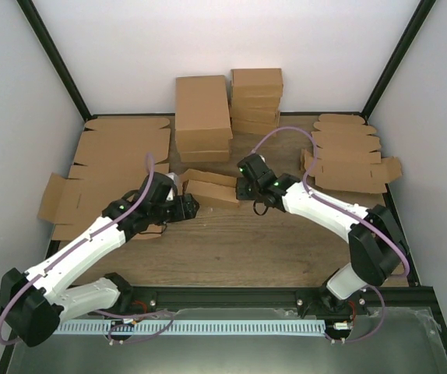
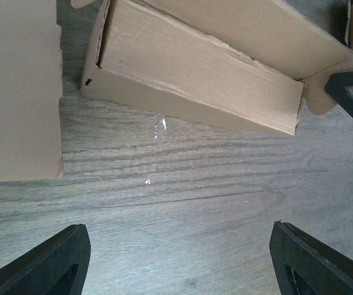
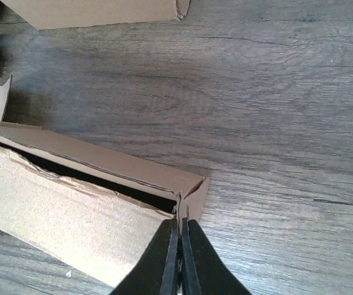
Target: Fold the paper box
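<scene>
Right end effector (image 3: 180, 232) pinches paper box (image 3: 59, 209) corner edge; left end effector (image 2: 178, 246) spread, apart.

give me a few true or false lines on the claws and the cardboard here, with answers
1. The left claw is open and clear of the paper box. True.
2. The right claw is wide open. False: it is shut, seemingly pinching the box's end corner.
3. The paper box lies on the wooden table. True.
4. All the flat cardboard blanks lie left of the box. False: more lie at the right.
</scene>
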Tool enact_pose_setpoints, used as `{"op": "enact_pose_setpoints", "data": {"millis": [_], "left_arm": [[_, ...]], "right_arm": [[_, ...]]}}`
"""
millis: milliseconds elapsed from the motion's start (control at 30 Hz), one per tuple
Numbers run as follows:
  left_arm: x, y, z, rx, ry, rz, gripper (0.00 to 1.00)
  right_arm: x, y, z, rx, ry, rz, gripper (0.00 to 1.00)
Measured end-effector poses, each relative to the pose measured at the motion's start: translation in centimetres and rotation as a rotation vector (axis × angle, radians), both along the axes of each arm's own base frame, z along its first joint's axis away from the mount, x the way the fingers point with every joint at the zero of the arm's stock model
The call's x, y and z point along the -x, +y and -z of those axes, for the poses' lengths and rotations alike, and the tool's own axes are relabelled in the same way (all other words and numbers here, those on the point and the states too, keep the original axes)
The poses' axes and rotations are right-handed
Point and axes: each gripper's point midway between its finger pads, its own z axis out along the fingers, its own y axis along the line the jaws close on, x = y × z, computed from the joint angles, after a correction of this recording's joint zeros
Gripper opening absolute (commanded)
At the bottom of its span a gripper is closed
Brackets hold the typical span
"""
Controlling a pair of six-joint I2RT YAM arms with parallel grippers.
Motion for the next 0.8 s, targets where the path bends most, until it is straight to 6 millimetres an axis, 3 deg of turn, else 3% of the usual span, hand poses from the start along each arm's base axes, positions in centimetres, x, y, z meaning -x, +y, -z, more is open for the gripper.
{"op": "enact_pose_setpoints", "data": {"millis": [200,333,467,633,800], "left_arm": [[0.7,-1.3,-1.2,0.042,-0.027,0.109,0.53],[1.1,-3.5,-2.1,0.147,-0.055,0.207,0.44],[1.3,-5.4,-1.5,0.220,-0.051,0.269,0.36],[0.1,-6.9,-0.6,0.247,-0.052,0.290,0.24],[-1.2,-8.0,0.3,0.255,-0.070,0.307,0.19]], "right_arm": [[0.4,-0.2,0.1,0.013,0.012,-0.008,0.03],[0.5,-0.1,0.2,0.013,0.016,-0.019,0.03],[0.4,0.2,0.1,0.014,0.019,-0.029,0.03],[0.3,0.3,0.1,0.018,0.019,-0.037,0.03],[0.2,0.5,0.1,0.026,0.020,-0.051,0.04]]}}
